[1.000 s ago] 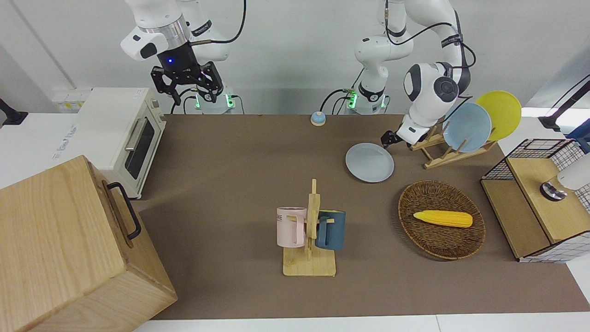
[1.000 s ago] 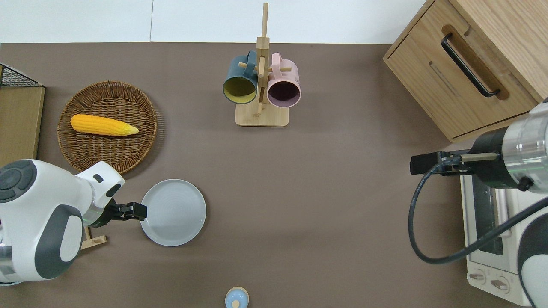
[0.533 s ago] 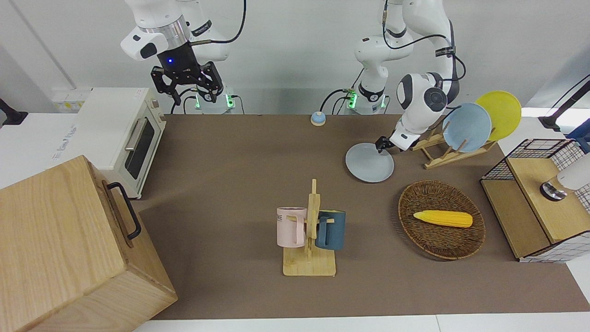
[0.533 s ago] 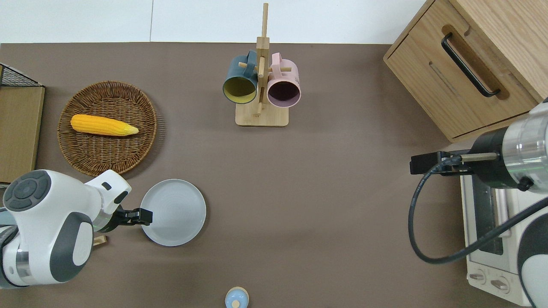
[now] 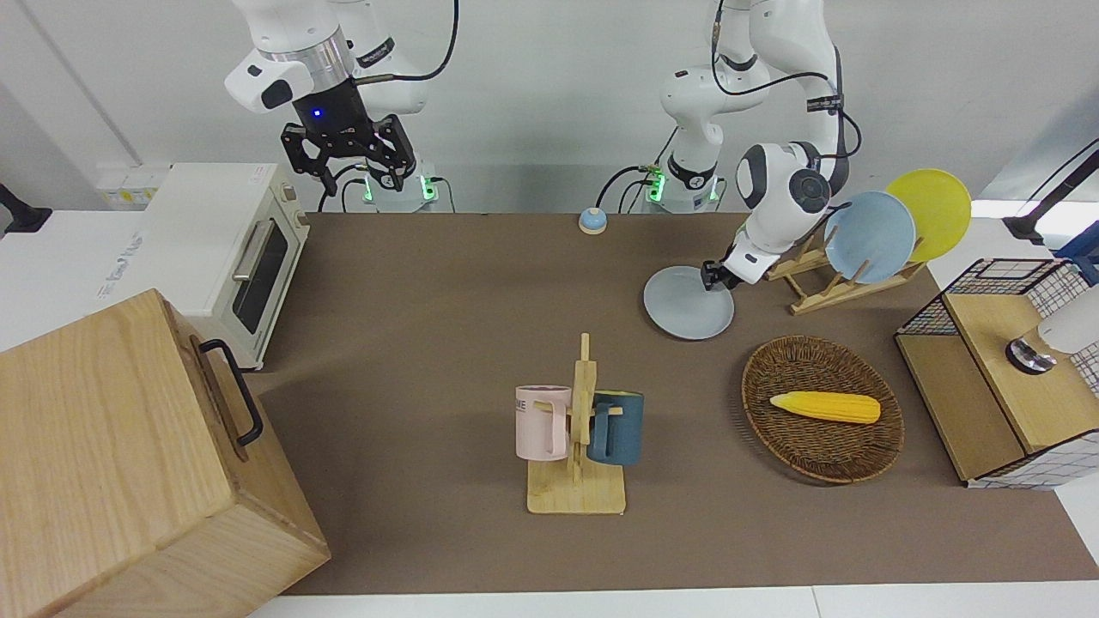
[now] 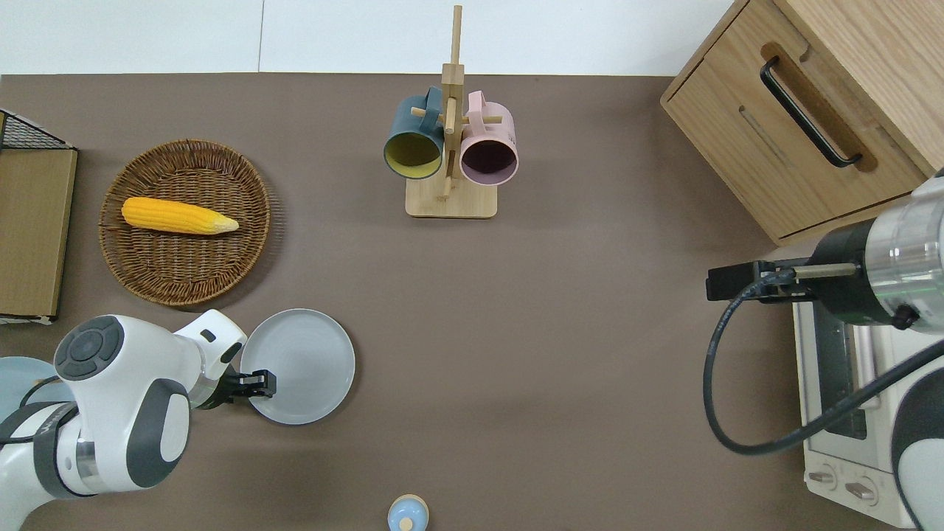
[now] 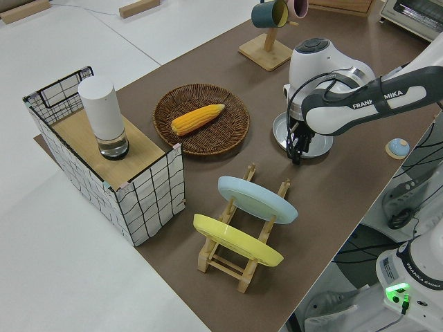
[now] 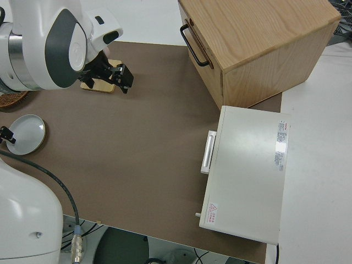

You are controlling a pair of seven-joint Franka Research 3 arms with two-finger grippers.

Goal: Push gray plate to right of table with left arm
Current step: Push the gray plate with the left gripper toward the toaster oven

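Note:
The gray plate (image 5: 685,305) lies flat on the brown table (image 5: 446,283), between the dish rack and the mug rack; it also shows in the overhead view (image 6: 304,365), the left side view (image 7: 313,145) and the right side view (image 8: 26,132). My left gripper (image 6: 264,383) points down with its fingers partly open, over the plate's rim on the side toward the left arm's end of the table (image 5: 712,276) (image 7: 295,146). I cannot tell whether it touches the plate. My right gripper (image 5: 348,159) is open, empty and parked.
A dish rack (image 5: 820,283) holds a sky-blue plate (image 5: 869,236) and a yellow plate (image 5: 934,206). A wicker basket (image 5: 807,459) holds a corn cob. A mug rack (image 5: 577,481), a small blue bell (image 5: 592,221), a toaster oven (image 5: 215,232), a wooden cabinet (image 5: 112,463) and a wire crate (image 5: 996,378) stand around.
My left arm has lowered its gripper at the gray plate's rim. The plate has not moved. The right arm is still.

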